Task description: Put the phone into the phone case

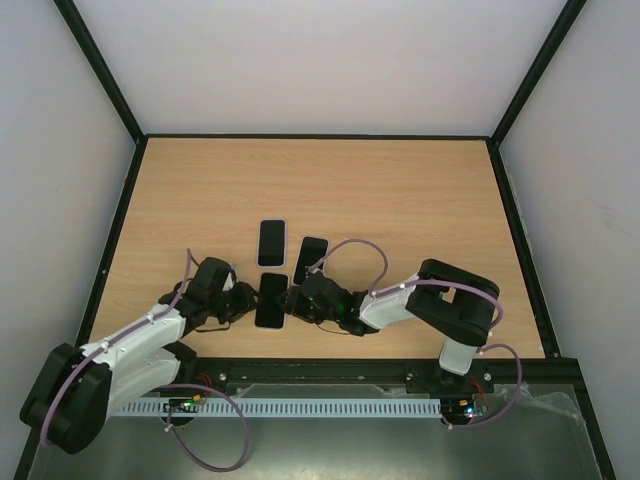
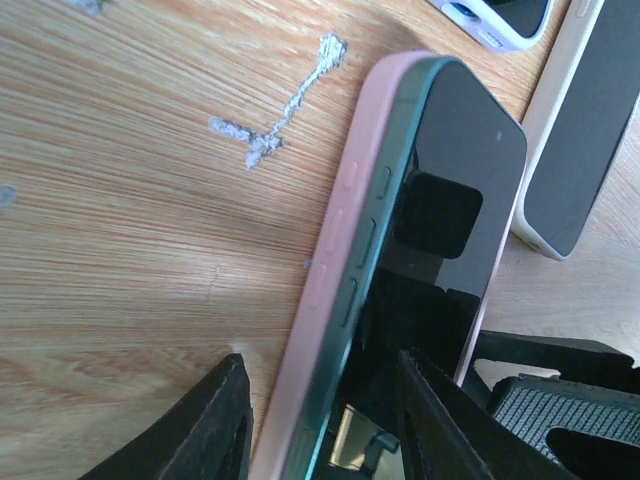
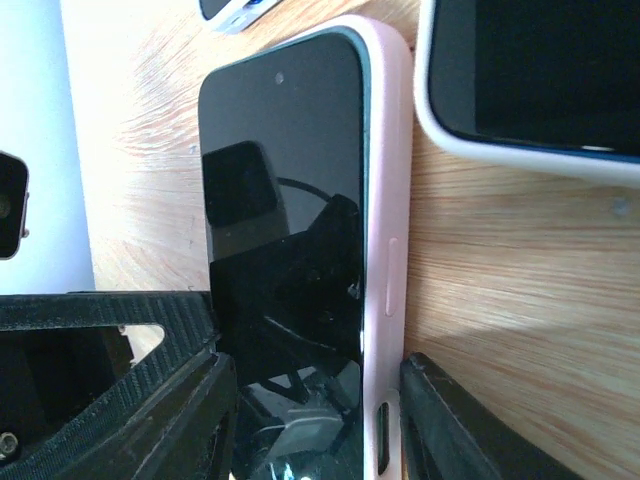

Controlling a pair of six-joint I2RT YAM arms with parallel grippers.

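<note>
Phone [image 1: 270, 300] half-seated in phone case [image 3: 388, 200] by your worktop's near edge. Right gripper [image 3: 315, 362] is open at the phone case; left gripper [image 2: 320, 360]: can't tell.

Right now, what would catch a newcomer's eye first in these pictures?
The dark-screened phone in a pink case lies near the table's front edge, hemmed in by the left gripper and right gripper. In the left wrist view its green edge stands proud of the case rim, so it looks not fully seated. Just beyond lie a white-cased phone and a second phone.
</note>
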